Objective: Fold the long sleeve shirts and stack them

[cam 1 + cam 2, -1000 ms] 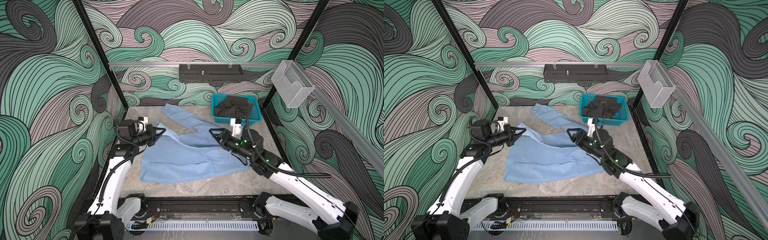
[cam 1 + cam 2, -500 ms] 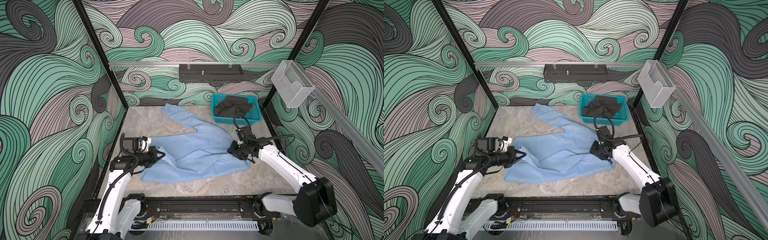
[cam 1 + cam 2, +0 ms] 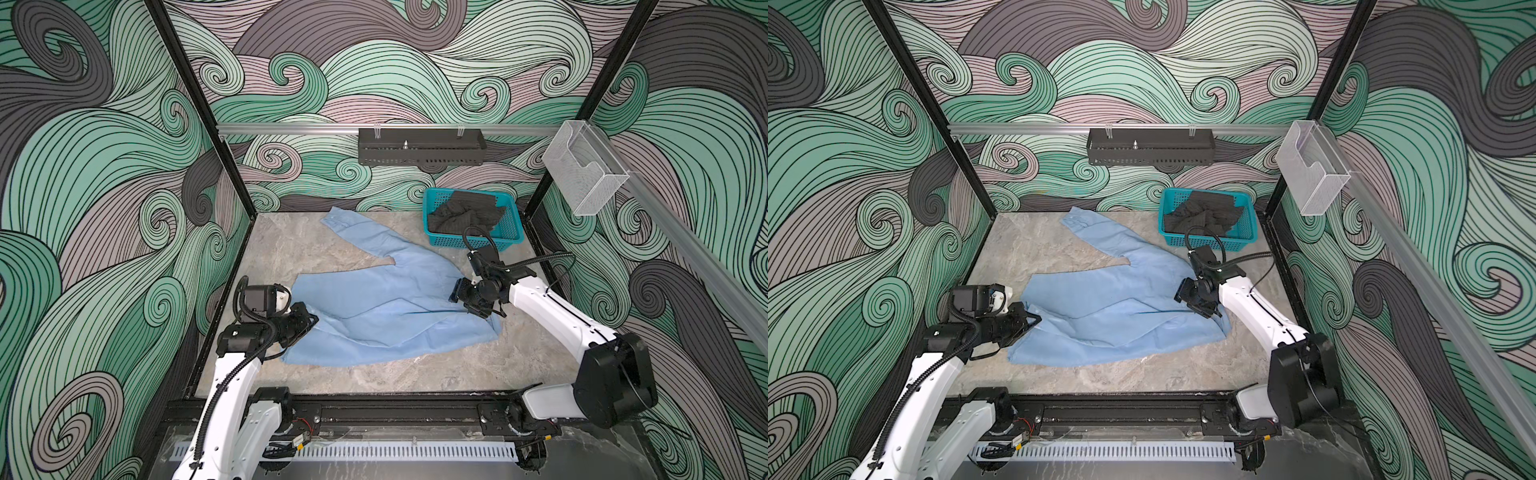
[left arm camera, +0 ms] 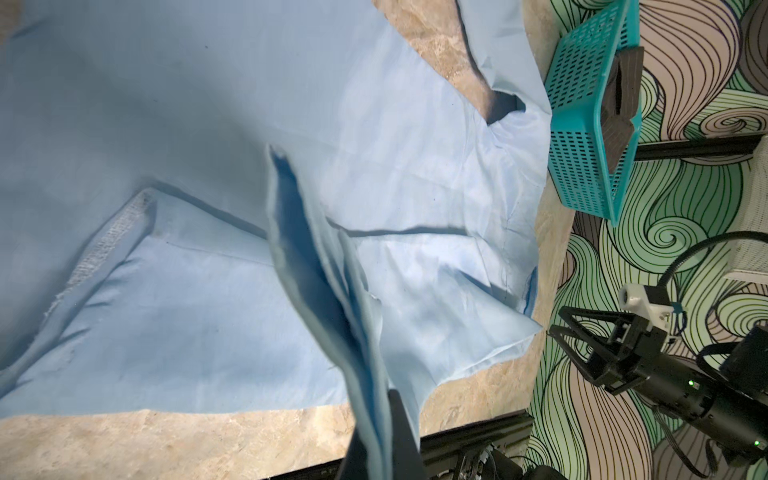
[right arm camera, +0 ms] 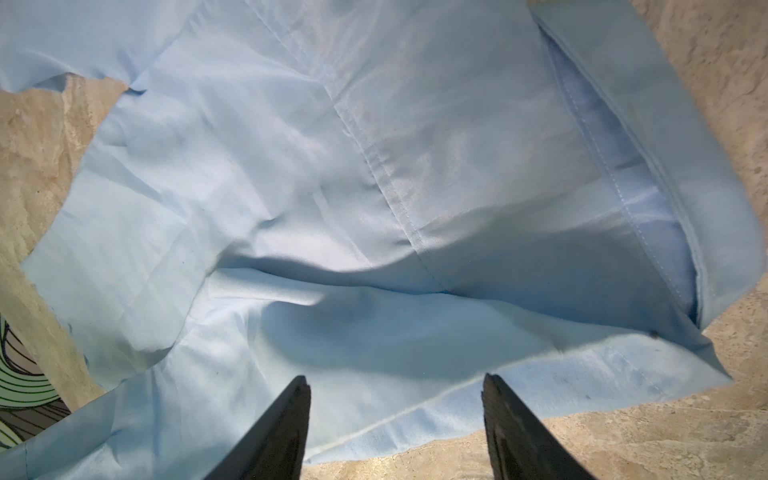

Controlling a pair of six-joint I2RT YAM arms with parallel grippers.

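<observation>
Now the left gripper [image 3: 312,321] pinches the shirt [image 3: 386,316] while the right gripper [image 5: 395,381] gapes over it.

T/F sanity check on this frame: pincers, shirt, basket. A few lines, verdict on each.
1. The left pincer is shut on a fold of the light blue shirt. True.
2. The right pincer is clamped on the shirt. False: its jaws stand apart above the fabric, holding nothing.
3. The teal basket holds dark cloth. True.
4. The shirt is folded into a neat stack. False: it lies spread on the table, one sleeve stretched toward the back wall.
</observation>
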